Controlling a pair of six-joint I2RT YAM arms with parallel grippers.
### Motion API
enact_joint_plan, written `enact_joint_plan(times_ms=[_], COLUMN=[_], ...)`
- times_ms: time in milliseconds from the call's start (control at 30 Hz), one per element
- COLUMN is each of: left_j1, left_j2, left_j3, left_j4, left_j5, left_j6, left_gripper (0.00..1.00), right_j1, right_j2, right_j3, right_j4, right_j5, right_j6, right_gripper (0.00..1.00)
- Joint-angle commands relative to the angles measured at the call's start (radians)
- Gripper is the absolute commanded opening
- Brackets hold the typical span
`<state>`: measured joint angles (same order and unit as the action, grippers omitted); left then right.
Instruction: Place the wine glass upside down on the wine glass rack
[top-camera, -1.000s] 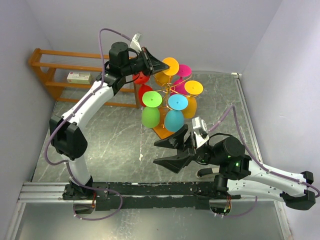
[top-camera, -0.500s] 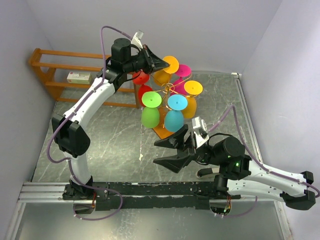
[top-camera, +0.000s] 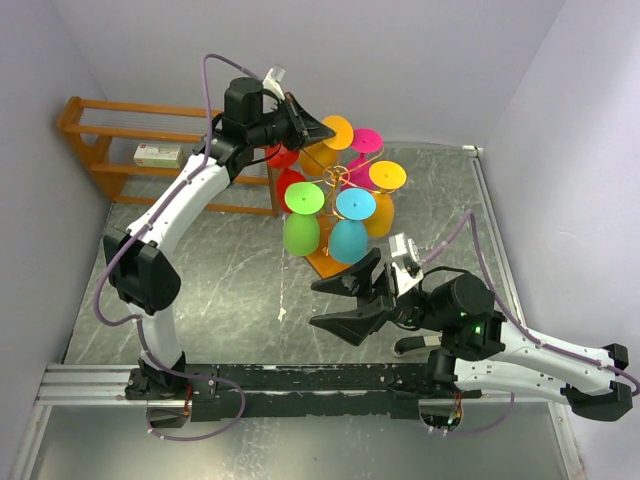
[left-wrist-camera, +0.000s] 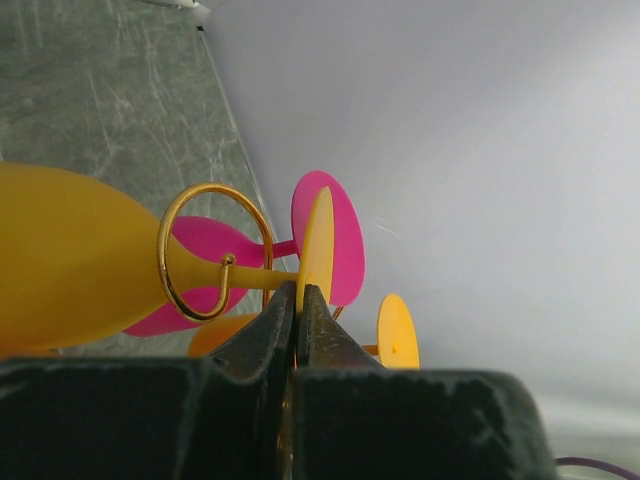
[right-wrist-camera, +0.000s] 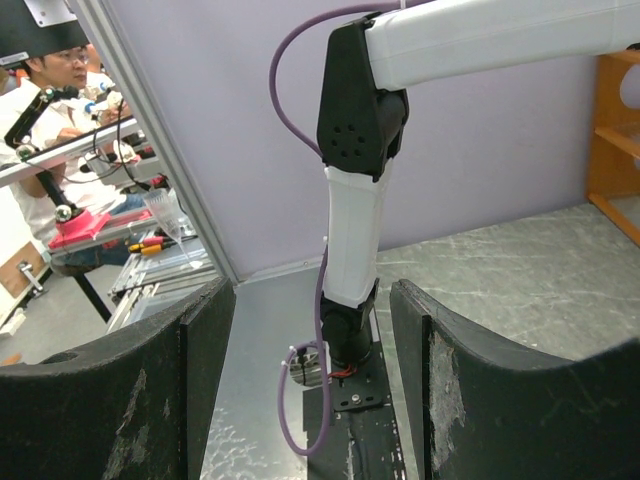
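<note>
Left gripper (left-wrist-camera: 298, 296) shifted, pinching wine glass (left-wrist-camera: 130, 260) foot; right gripper (top-camera: 317, 304) agape; bowl (left-wrist-camera: 50, 262) cropped.

Only small stuff moved, tbh. The left arm (top-camera: 190, 195) pulled its wrist a bit toward the far edge of the desk (top-camera: 230, 270), and its elbow slid a touch toward the right edge. Pretty much all of that happened early on, and it's barely budged since. The left pincer (top-camera: 330, 128) drifted a hair toward the left edge, and the foot of the orange wine glass (top-camera: 340, 132) it's holding went with it. The right arm (top-camera: 465, 320) crept slightly toward the right edge, taking the right pincer (top-camera: 313, 305) along.
</note>
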<state>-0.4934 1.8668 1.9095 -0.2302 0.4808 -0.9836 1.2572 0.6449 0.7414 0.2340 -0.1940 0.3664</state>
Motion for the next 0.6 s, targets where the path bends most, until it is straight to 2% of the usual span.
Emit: enact_joint_plan(times_ms=[0,200,400,567], left_j1=[0.012,0.013,0.013,0.015], left_j2=[0.021,0.026,0.043,0.036], left_j3=[0.057,0.045,0.049,0.048], left_j4=[0.031,0.044,0.089,0.118], left_j5=[-0.003,-0.012,0.041,0.014], left_j6=[0.007,0.005,-0.017,-0.005], left_gripper=[0.07,0.07,0.07,0.07], right_j1=[0.004,0.005,0.005,0.004], right_j2=[-0.010,-0.013,-0.010,-0.007], right_j3=[-0.008,-0.007,-0.003,-0.002], right_j4=[0.004,-0.001,-0.005,-0.002], right_j5=[0.004,0.008,0.008,0.006], right_j6=[0.005,0.007,0.005,0.004], right_gripper=[0.63,0.64,0.63,0.63])
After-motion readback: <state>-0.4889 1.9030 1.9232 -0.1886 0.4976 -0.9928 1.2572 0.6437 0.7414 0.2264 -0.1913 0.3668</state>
